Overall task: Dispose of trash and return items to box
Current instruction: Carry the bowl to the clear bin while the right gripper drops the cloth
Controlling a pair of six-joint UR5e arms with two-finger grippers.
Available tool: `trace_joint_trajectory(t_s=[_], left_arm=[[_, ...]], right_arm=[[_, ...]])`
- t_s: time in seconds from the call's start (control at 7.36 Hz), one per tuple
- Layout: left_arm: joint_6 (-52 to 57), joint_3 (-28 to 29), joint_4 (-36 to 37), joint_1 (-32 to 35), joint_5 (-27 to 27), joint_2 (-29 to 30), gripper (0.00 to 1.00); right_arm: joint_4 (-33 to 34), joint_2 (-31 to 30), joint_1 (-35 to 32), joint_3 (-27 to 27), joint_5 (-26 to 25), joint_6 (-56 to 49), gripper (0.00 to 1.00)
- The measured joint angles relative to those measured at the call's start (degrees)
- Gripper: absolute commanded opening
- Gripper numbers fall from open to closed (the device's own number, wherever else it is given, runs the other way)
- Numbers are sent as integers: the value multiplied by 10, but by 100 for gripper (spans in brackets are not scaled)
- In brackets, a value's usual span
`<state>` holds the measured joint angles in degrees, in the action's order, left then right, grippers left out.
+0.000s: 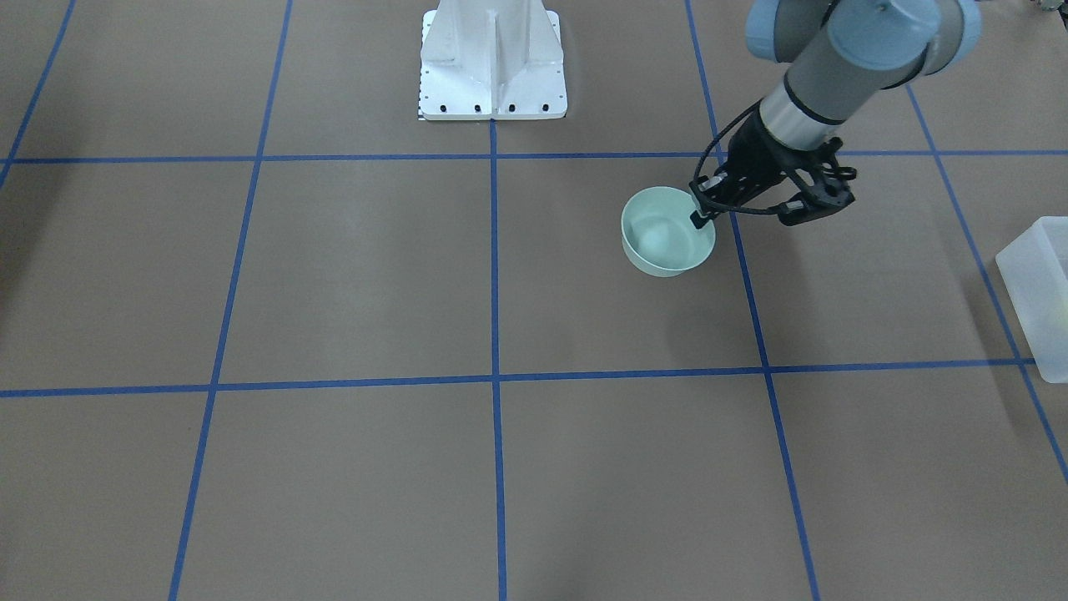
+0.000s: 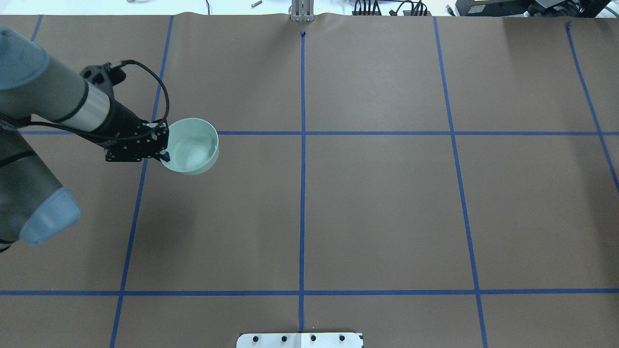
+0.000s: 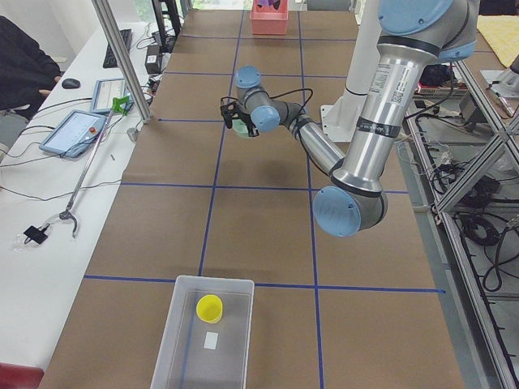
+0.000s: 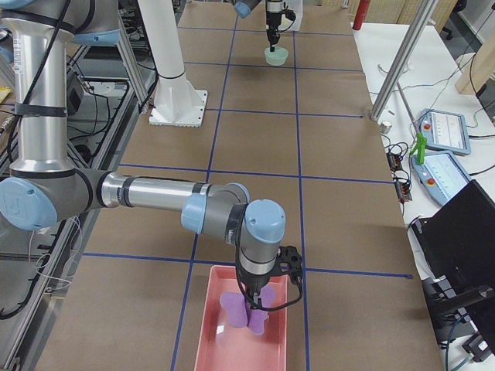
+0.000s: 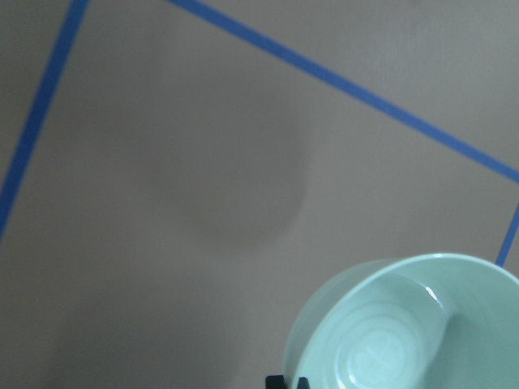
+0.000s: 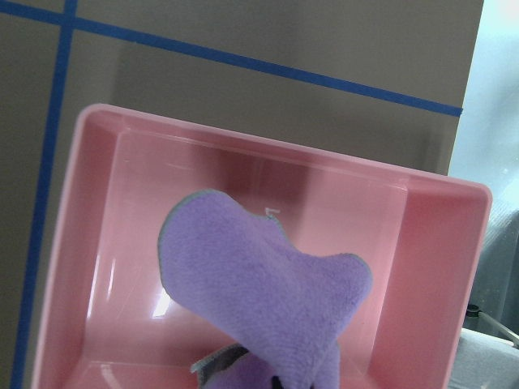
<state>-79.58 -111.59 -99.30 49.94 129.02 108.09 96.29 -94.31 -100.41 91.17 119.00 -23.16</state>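
Observation:
My left gripper (image 2: 166, 145) is shut on the near rim of the pale mint-green bowl (image 2: 192, 146) and holds it well above the table, left of centre. The bowl (image 1: 666, 234) is upright and empty; it also shows in the left wrist view (image 5: 405, 332). The yellow cup (image 3: 209, 308) stands inside the frosted-white box (image 3: 185, 340) at the table's left end; the box's corner (image 1: 1035, 284) shows in the front view. My right gripper (image 4: 260, 306) is over the pink tray (image 4: 232, 340), shut on the purple cloth piece (image 6: 259, 284), which hangs into the tray.
The white robot pedestal (image 1: 492, 67) stands at the robot's edge of the table. Blue tape lines cross the brown table cover. The pink tray's rim (image 6: 268, 150) lies at the table's right end. Tablets and cables lie on a side bench (image 3: 77, 130).

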Motion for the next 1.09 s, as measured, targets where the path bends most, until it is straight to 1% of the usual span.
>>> trace_joint_trajectory(t_s=[0.14,0.27,0.41,0.54,0.81,0.95,1.09], left_arm=[[48,-2,24,36,16,-3,0],[101,-5,52,75,35,-8,0],[161,-12,83,116,50,-18,0],[232,-20,114,159,57,-37,0],[381,-19,147,249,61,-92,0],[454,-5,151,298,61,-119,0],[528,30,152,351,62,-137,0]], right_arm=[[-46,1,0,-35,-1,2,100],[-68,1,-1,-46,6,4,100],[-77,1,-1,-46,26,9,100],[-78,3,-1,-32,62,30,100],[-74,2,8,31,139,127,100],[-69,2,24,67,164,169,100],[-62,4,53,104,180,222,100]])
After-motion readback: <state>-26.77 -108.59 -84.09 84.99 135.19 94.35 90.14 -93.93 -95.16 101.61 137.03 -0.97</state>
